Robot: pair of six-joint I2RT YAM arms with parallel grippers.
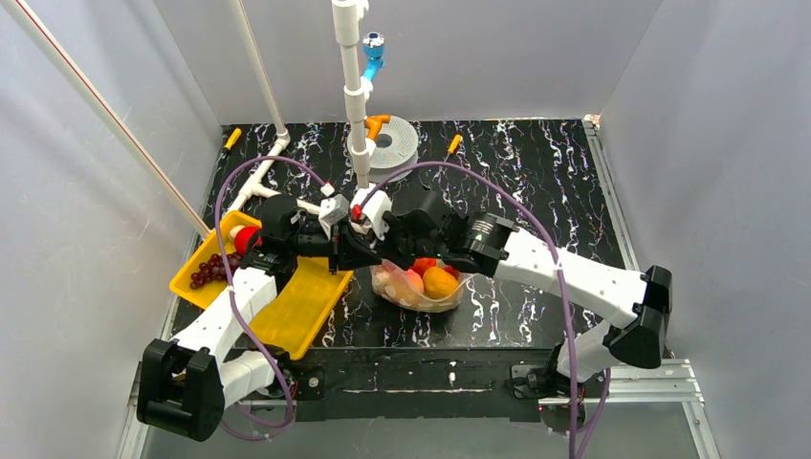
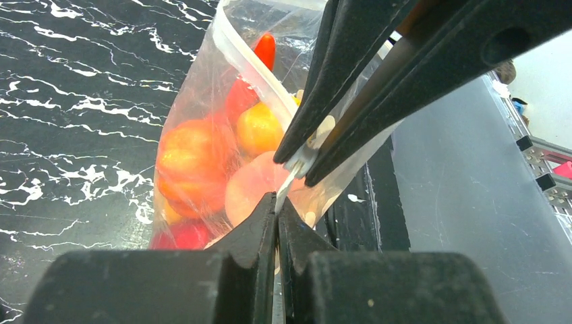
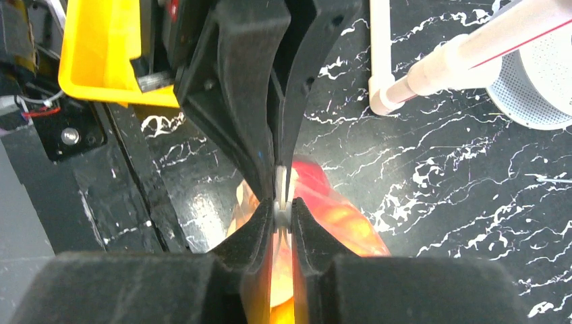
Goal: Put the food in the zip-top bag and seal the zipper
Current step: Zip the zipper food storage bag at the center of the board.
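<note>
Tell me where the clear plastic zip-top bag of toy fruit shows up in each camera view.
Top external: clear plastic zip-top bag at picture centre.
Left wrist: left of centre, reaching the top edge.
Right wrist: bottom centre, mostly hidden.
Shared landmark: black white-veined tabletop.

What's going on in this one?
Both arms are at the zip-top bag in mid-table. The left gripper and right gripper are each shut on its zipper, pinching nearly the same spot. Several pieces of food are already inside the bag, but purple grapes lie in the yellow tray.
</note>
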